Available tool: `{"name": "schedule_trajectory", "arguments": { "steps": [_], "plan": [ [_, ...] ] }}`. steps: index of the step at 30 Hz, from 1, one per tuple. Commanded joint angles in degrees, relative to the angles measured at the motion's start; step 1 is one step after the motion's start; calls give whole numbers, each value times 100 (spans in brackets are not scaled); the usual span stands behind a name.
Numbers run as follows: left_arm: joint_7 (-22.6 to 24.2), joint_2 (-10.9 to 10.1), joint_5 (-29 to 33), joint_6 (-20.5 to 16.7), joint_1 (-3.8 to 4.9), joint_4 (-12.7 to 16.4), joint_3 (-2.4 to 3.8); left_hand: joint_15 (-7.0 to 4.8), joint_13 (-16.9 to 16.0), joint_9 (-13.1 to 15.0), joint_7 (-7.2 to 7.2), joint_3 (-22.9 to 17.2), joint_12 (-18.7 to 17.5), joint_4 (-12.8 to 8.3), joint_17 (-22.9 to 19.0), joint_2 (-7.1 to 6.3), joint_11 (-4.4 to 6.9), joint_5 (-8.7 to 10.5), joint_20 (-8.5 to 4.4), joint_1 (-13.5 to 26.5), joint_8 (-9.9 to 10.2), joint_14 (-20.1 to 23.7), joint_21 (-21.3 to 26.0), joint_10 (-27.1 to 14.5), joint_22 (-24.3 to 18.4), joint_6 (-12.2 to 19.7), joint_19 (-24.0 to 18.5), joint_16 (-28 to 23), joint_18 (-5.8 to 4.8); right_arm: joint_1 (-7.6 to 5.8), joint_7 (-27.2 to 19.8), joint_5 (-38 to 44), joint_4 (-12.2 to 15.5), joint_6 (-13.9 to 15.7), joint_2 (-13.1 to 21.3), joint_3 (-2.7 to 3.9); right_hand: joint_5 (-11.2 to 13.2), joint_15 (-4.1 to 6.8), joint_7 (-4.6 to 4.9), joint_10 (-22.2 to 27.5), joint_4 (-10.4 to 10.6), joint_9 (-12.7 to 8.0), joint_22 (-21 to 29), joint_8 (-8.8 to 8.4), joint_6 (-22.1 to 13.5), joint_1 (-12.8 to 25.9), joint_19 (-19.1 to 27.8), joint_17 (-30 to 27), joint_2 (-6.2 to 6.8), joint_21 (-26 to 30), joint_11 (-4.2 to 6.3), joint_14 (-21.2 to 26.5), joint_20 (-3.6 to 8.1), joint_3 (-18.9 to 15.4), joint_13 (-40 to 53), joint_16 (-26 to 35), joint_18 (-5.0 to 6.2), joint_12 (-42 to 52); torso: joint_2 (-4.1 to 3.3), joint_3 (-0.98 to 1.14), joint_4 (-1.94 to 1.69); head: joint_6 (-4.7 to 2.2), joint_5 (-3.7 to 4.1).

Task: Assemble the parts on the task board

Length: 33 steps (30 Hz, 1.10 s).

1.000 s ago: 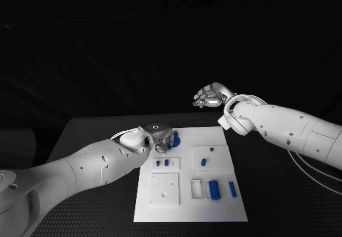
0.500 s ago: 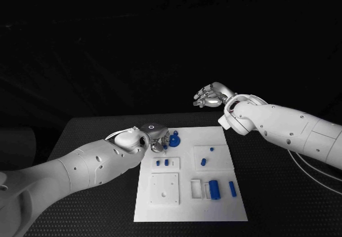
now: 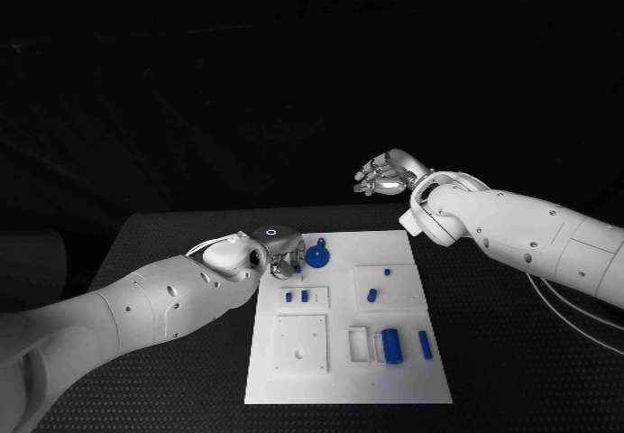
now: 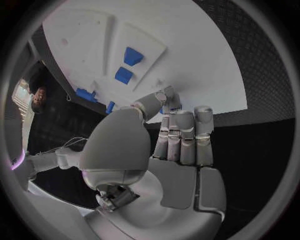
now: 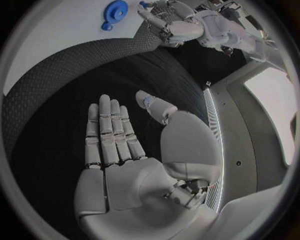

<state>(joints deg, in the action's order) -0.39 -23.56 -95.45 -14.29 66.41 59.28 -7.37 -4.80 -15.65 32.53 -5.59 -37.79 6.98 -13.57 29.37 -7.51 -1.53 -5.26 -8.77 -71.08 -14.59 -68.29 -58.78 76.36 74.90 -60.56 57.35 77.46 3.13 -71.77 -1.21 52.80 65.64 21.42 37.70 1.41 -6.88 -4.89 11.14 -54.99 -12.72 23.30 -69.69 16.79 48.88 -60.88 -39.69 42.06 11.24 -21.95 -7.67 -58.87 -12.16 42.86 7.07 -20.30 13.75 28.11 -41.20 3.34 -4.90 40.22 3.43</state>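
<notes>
The white task board (image 3: 344, 379) lies in the middle of the black table. A blue gear (image 3: 318, 259) sits near its far left corner, also seen as the gear (image 5: 115, 9) in the right wrist view. My left hand (image 3: 279, 251) hovers just left of the gear, fingers curled in toward the thumb, holding a small blue piece; the left wrist view shows the same left hand (image 4: 175, 135). My right hand (image 3: 386, 173) is raised beyond the board's far edge, and the right wrist view shows the right hand (image 5: 119, 145) flat and empty. Two small blue pieces (image 3: 297, 296) sit below the gear.
More blue parts lie on the board: a short peg (image 3: 371, 294), a tiny one (image 3: 386, 270), a thick block (image 3: 390, 345) and a slim bar (image 3: 424, 345). A white square insert (image 3: 300, 343) sits at the near left. Black table surrounds the board.
My left hand has drawn back to the left, off the blue gear, which now shows whole on the board. The right hand has stayed where it was.
</notes>
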Motion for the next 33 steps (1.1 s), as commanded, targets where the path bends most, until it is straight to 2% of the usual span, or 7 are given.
{"name": "schedule_trajectory", "arguments": {
  "steps": [1, 33],
  "plan": [
    [-10, -11, 24, 11, -4, 54, 2, 24, -11, 5, -38, 10, -15, 37, -6, 9, -32, 7, -125, 34, -7, -11, 9, -2, 29, 2, 3, -18, 377, 2, -64, 5, 3, -65, -4, 3, -4, -20, -16, -51, 2, -10, -7, 38, -4, 17, -21, 6, -42, 33, 6, -10, -39, -39, -9, 27, 57, -27, -1, 4, 1, 0, -6],
    [-46, -120, 38, 91, -24, 273, -3, 22, -20, 5, -36, 0, -23, 36, -7, 17, -30, 0, -127, 17, -8, -12, 13, 3, 28, -1, 5, -20, 378, 2, -65, 5, 5, -64, 4, 3, -4, -20, -16, -54, 0, -15, -13, 40, -3, 13, -21, 11, -46, 37, 6, -12, -43, -41, -19, 33, 61, -27, -1, 9, 4, 23, -26]
  ]
}}
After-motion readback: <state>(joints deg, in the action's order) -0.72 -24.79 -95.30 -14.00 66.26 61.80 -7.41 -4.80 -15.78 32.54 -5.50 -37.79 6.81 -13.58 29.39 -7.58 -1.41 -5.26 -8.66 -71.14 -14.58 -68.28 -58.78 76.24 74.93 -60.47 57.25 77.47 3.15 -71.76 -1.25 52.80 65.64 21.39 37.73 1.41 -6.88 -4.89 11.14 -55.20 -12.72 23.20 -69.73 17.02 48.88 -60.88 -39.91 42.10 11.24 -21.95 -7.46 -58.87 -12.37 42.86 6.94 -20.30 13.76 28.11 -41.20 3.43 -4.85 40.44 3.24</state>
